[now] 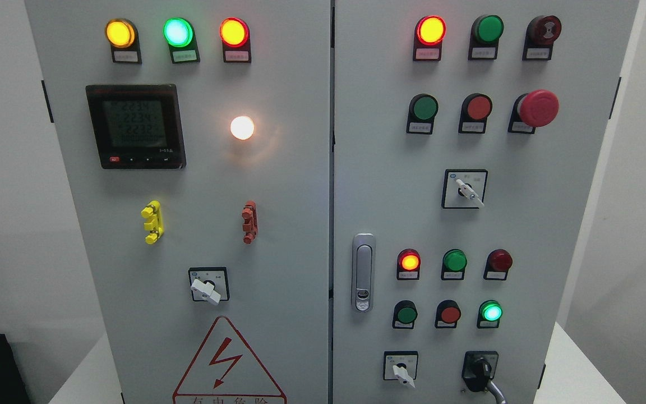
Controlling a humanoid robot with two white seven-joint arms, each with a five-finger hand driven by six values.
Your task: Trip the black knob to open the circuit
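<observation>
The black knob [479, 373] sits at the lower right of the right cabinet door, on a black square plate, with its handle pointing down and slightly left. A grey cable or lever end runs from beneath it toward the bottom edge. Neither of my hands shows anywhere in the head view.
The grey cabinet has two doors with a seam and a silver latch handle [363, 272]. White selector switches [466, 191], [205, 289], [402, 373], lit lamps, a red mushroom button [537, 108], a meter display [135, 126] and a high-voltage warning triangle [227, 362] cover the panel.
</observation>
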